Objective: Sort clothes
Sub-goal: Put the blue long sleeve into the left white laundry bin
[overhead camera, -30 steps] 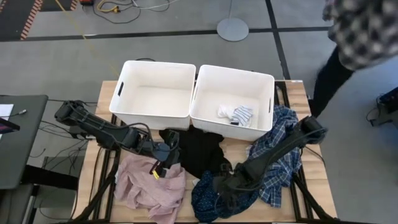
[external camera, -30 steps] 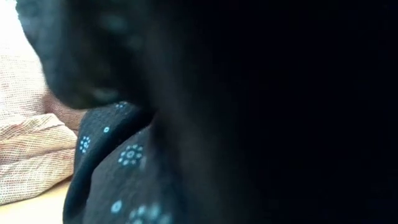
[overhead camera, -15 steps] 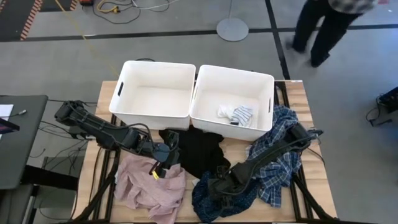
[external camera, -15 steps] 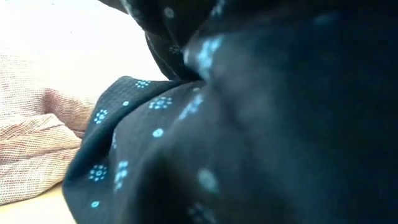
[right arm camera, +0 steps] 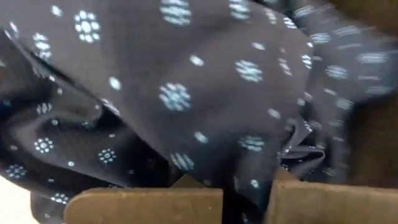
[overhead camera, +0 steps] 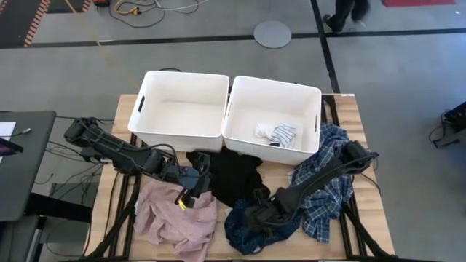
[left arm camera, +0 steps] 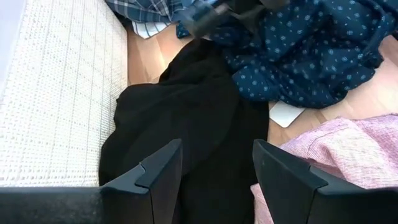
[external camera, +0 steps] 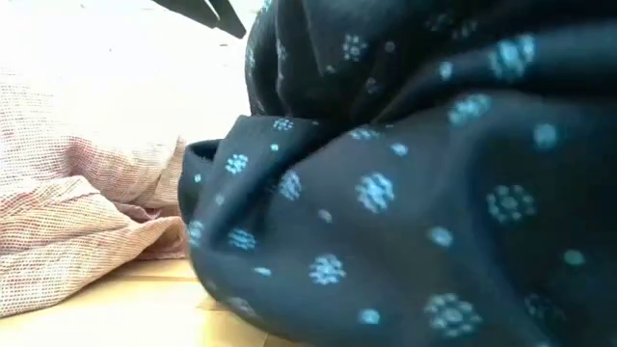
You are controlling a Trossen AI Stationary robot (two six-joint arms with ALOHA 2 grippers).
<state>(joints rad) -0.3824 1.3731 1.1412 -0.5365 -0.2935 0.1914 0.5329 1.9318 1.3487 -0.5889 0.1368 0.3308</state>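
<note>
My right gripper [overhead camera: 253, 221] is down on the navy dotted garment [overhead camera: 244, 239], which lies heaped at the table's near edge and fills the low view [external camera: 434, 222]; the gripper is shut on its cloth [right arm camera: 186, 81]. The black garment [overhead camera: 233, 178] lies in the middle, with my left gripper [overhead camera: 199, 177] open just above its left part [left arm camera: 186, 118]. The dusty-pink garment [overhead camera: 171, 218] lies at the near left. The plaid shirt [overhead camera: 329, 182] lies at the right, under my right arm. Striped and white socks [overhead camera: 277, 133] sit in the right bin. My right gripper pinches a bunched fold of the navy dotted cloth [right arm camera: 247, 179] between its two fingers [right arm camera: 149, 205]. It comes slanting down from the table's right. The rest of the garment lies slack in a heap on the table.
Two white bins stand side by side at the far edge: the left bin [overhead camera: 178, 109] and the right bin [overhead camera: 291, 98]. The left bin's wall [left arm camera: 56, 93] is close beside my left gripper. A person's legs [overhead camera: 342, 11] show on the floor beyond the table.
My right gripper has shifted a little toward the table's far edge and settled into the navy dotted garment. In the low view the dark arm has cleared off and the dotted cloth has bunched up higher. The person behind the table has walked away.
</note>
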